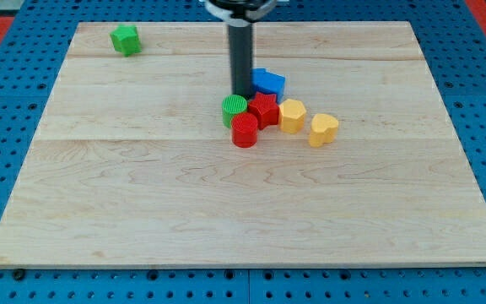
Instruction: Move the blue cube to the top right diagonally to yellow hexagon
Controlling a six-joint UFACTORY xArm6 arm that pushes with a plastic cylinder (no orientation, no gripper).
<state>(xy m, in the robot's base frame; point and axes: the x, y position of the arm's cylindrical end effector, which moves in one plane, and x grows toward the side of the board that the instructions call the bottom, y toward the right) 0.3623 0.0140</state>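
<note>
The blue cube (268, 82) lies just above the middle of the board, partly behind my rod. My tip (241, 95) rests on the board at the cube's left side, touching or nearly touching it, and just above the green cylinder (234, 109). The yellow hexagon (292, 116) sits below and to the right of the blue cube. A red star-shaped block (263, 110) lies between the green cylinder and the yellow hexagon, directly below the blue cube.
A red cylinder (245, 131) sits below the green cylinder. A yellow heart-shaped block (322, 129) lies right of the hexagon. A green star-shaped block (126, 39) sits at the board's top left. The wooden board (142, 194) lies on a blue pegboard.
</note>
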